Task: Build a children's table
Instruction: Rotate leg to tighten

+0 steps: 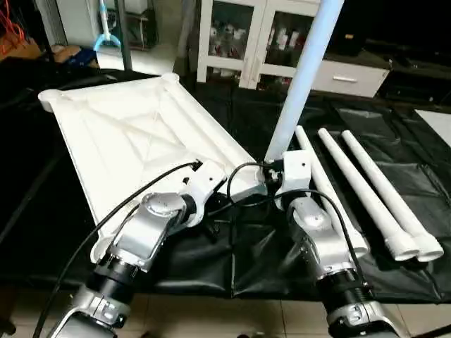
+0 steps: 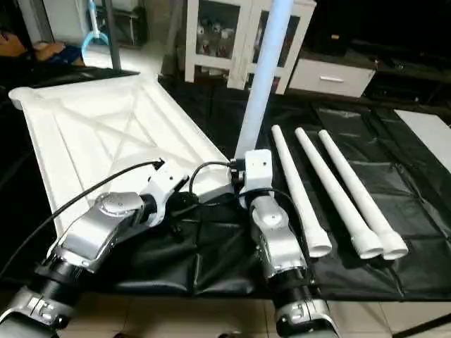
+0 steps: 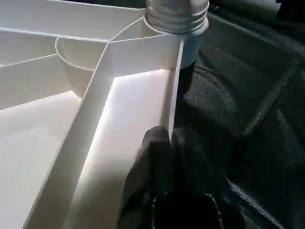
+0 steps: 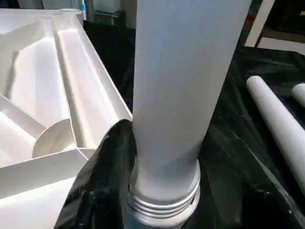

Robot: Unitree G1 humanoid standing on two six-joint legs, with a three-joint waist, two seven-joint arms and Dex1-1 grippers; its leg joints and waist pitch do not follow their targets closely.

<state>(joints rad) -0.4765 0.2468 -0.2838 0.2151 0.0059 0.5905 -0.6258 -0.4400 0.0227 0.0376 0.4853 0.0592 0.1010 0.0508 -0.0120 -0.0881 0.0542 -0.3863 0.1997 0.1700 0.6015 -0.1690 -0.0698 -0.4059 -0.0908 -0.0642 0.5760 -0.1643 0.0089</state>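
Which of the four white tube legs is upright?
The white tube leg at the white tabletop's near corner socket, beside the right gripper; the other three legs lie flat.

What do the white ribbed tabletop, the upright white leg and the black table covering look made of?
White ribbed tabletop: likely moulded plastic, semi-gloss; thin ribs and rounded sockets suggest it.
Upright white tube leg: smooth matt plastic by the look, threads moulded at its end.
Black covering: thin pliable sheet, maybe plastic film or coated fabric; it wrinkles and shines.

no readable text, labels or numbers anywhere.

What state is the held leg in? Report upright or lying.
Upright: the leg rises steeply from the tabletop corner socket, threaded end down, unlike three legs lying flat.
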